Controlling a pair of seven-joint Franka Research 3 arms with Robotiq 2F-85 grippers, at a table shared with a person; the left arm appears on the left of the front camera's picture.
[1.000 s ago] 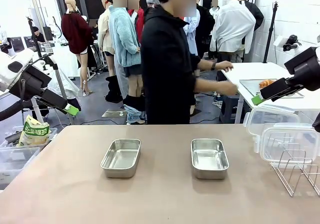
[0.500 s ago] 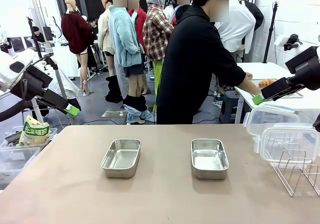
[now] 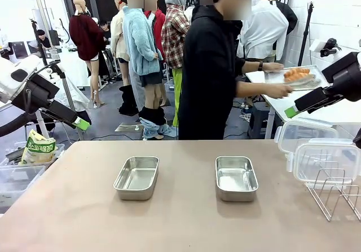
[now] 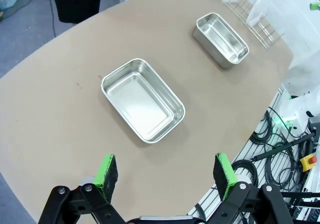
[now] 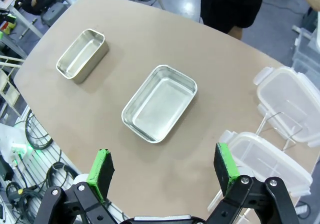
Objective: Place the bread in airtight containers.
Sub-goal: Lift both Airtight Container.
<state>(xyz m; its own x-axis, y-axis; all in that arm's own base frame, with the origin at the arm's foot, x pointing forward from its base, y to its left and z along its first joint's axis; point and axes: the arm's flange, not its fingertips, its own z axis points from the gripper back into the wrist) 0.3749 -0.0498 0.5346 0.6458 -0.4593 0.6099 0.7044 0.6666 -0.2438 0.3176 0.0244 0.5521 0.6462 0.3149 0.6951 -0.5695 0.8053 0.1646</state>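
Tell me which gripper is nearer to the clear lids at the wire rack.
Right. The right gripper hangs just above the clear lids at the table's right edge; the left gripper hangs off the table's left side.

The left gripper and right gripper are black bolted linkages with green-padded fingers (the person wears black).

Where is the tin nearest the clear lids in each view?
Front view: steel tin, right of centre.
Left wrist view: steel tin, upper right, the farther one.
Right wrist view: steel tin, centre, the nearer one.
Shared landmark: clear lids beside it.
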